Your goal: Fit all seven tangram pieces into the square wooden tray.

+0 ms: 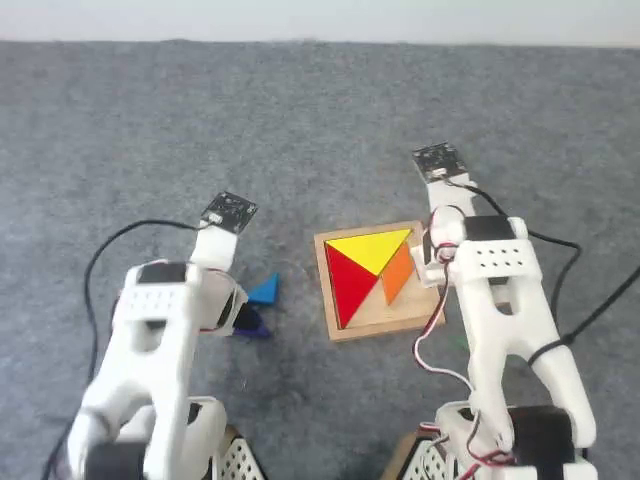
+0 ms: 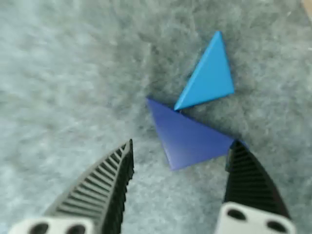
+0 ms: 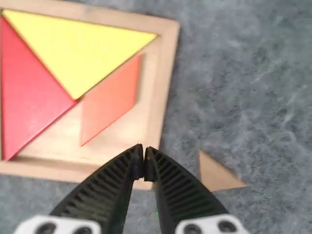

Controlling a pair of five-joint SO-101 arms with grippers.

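On grey, carpet-like matting (image 1: 300,110) that covers the whole table, with a pale strip of wall (image 1: 320,18) along the far edge, two white arms work side by side. The square wooden tray (image 1: 385,322) lies flat near the middle, just beside the right arm. Three pieces sit inside it: a large yellow triangle (image 1: 372,250) along the far side, a large red triangle (image 1: 350,285) along the side nearer the left arm, and an orange parallelogram (image 1: 397,272) tucked against the yellow one's sloping edge. The rest of the tray floor is bare wood. The right gripper (image 3: 144,148) hangs over the tray's rim with its jaws pressed together and nothing between them. A small tan triangle (image 3: 217,173) lies on the matting just outside the tray, near those closed tips. Well apart from the tray, the left gripper (image 2: 183,145) is spread wide and holds nothing. It straddles a dark blue triangle (image 2: 187,136) that lies flat on the matting, one fingertip at that piece's corner; whether it touches cannot be told. A light blue triangle (image 2: 208,75) lies just beyond, its corner meeting the dark one's edge. Black cables (image 1: 110,245) loop across the matting behind the left arm.
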